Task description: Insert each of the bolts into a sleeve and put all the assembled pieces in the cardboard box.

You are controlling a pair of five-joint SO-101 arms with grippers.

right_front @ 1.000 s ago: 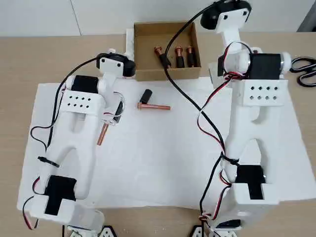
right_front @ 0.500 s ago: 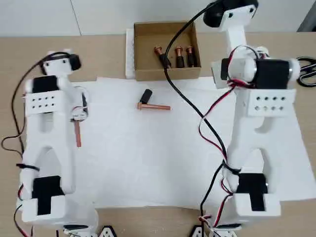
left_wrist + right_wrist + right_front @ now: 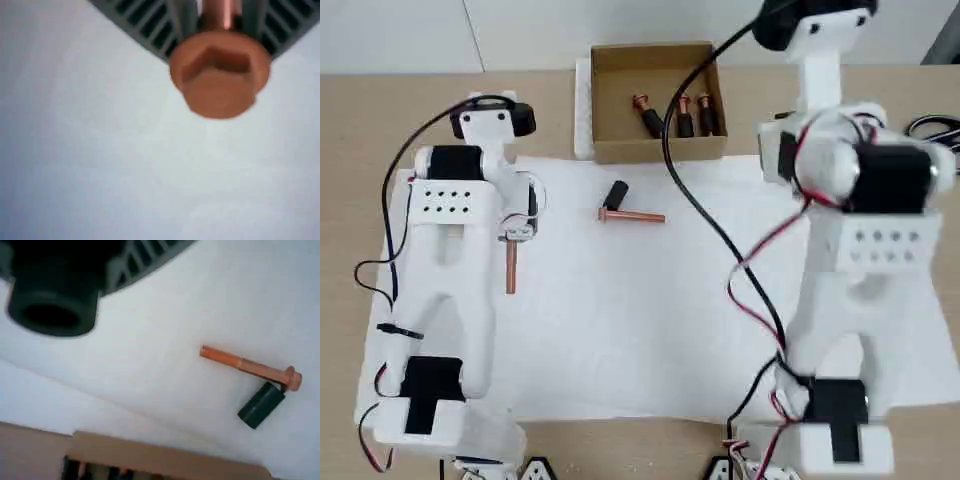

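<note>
Mating a bolt with a sleeve looks to be the step in hand. The left gripper (image 3: 517,228) is clamped on a copper bolt (image 3: 510,268), held over the white sheet (image 3: 650,320) well in front of the cardboard box (image 3: 655,150) and off toward the left arm's side. The right gripper (image 3: 75,265) is closed around a black sleeve (image 3: 52,307), whose open bore faces the wrist camera. Three finished pieces (image 3: 682,115) lie inside the box. A loose bolt (image 3: 632,215) lies just in front of the box's front wall, with a loose sleeve (image 3: 616,193) beside its head. The next move probably calls for bringing both arms together in front of the box and lining the bolt's shank up squarely with the bore.
</note>
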